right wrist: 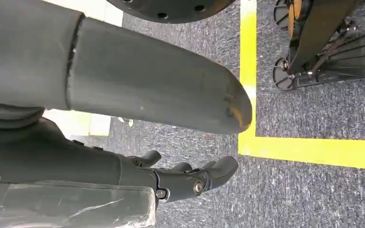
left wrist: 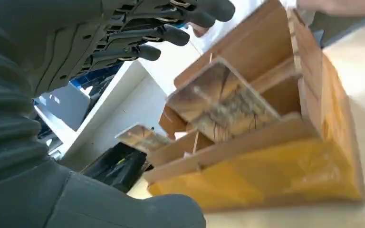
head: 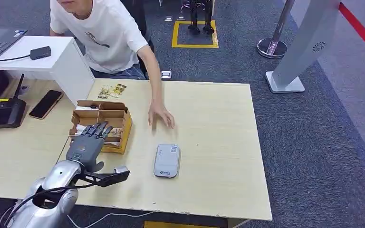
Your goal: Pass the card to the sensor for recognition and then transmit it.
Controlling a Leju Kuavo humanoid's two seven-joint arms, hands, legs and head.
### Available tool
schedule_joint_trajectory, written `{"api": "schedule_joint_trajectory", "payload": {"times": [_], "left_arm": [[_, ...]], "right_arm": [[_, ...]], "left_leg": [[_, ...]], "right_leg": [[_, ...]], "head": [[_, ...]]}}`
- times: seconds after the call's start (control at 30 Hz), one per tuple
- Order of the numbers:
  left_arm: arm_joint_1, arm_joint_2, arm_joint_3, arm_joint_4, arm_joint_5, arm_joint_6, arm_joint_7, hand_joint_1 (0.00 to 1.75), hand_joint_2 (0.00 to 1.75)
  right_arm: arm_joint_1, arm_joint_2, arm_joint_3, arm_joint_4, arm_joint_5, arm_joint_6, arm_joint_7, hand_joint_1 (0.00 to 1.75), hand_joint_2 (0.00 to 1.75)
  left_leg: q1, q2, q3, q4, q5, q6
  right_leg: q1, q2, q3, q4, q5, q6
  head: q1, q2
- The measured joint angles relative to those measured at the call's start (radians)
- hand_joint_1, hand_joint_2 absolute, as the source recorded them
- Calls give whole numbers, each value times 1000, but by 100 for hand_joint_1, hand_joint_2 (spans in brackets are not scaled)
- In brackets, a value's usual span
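Note:
A partitioned cardboard box stands on the wooden table, left of centre, with cards upright in it. My left hand hovers over the box's near side, fingers stretched out and apart, holding nothing. In the left wrist view the fingers reach over the box, and a patterned card leans in a compartment without touching them. The grey card sensor lies flat to the right of my hand. My right hand hangs over the carpet with nothing in it, fingers loosely bent.
A person in a white shirt leans over the far edge, the fingertips of one hand on the table beyond the sensor. Two loose cards lie at the back. A phone, a black router and a white stand sit on the left.

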Motion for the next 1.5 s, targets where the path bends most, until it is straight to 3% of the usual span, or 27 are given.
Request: {"api": "schedule_joint_trajectory", "payload": {"times": [0.47, 0.8, 0.97, 1.07, 1.5], "left_arm": [[53, -6, 17, -33, -66, 5, 45, 0, 175], [53, -67, 70, -55, -169, 58, 59, 0, 175], [42, -101, 85, -87, -174, 179, 170, 0, 175], [29, -108, 87, -108, -174, 178, 211, 0, 175], [23, -141, 117, -112, -174, 153, 168, 0, 175]], "right_arm": [[0, 0, -1, 0, -13, -9, 8, 0, 0], [0, 0, -1, 0, -13, -12, 11, 0, 0], [0, 1, -1, 0, -11, -13, 18, 0, 0], [0, 2, -1, 0, -4, -13, 18, 0, 0], [0, 3, -1, 1, 3, -13, 18, 0, 0]], "left_leg": [[0, 0, 0, 0, 0, 0], [0, 0, 0, 0, 0, 0], [0, 0, 0, 0, 0, 0], [0, 0, 0, 0, 0, 0], [0, 0, 0, 0, 0, 0]], "right_leg": [[0, 0, 0, 0, 0, 0], [0, 0, 0, 0, 0, 0], [0, 0, 0, 0, 0, 0], [0, 0, 0, 0, 0, 0], [0, 0, 0, 0, 0, 0]], "head": [[0, 0], [0, 0], [0, 0], [0, 0], [0, 0]]}}
